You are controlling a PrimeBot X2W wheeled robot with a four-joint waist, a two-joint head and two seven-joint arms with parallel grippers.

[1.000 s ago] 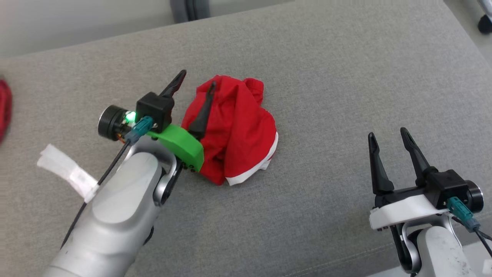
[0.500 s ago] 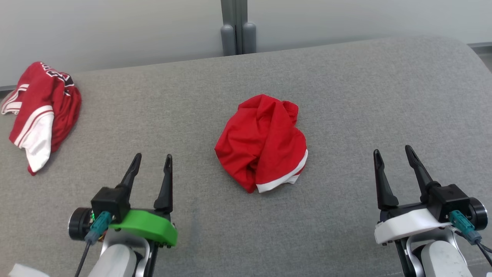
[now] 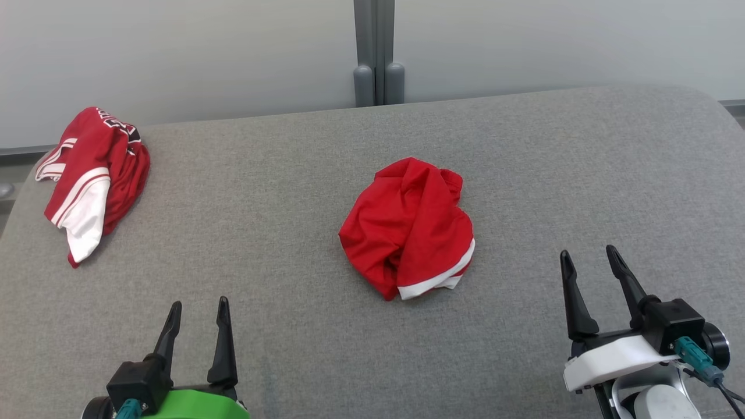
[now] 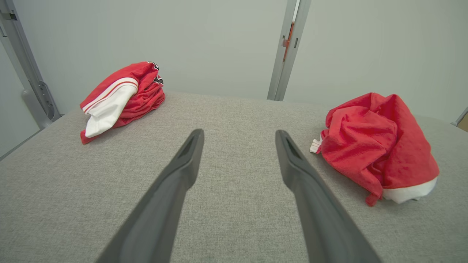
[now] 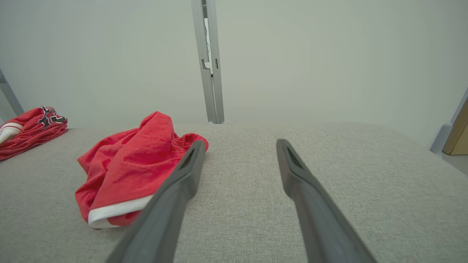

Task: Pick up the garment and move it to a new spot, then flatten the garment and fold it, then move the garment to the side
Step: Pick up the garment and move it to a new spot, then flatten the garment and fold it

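The garment (image 3: 410, 227) is a crumpled red piece with a white hem, lying in a heap at the middle of the grey cushioned surface (image 3: 262, 203). In the left wrist view the garment (image 4: 376, 149) sits to the right of my fingers, and in the right wrist view the garment (image 5: 128, 168) sits to their left. My left gripper (image 3: 198, 308) stands open at the lower left, well short of the heap, nothing between its fingers. My right gripper (image 3: 588, 259) stands open at the lower right, also apart from it and empty.
A second red and white jersey (image 3: 87, 180) lies bunched at the far left edge of the surface; the jersey (image 4: 120, 96) also appears in the left wrist view. A pale wall with a grey vertical post (image 3: 375, 52) stands behind the surface.
The left gripper has let go of the garment and drawn back to the lower left. The head camera has lifted, so the whole picture has shifted. The right gripper has stayed open and still.
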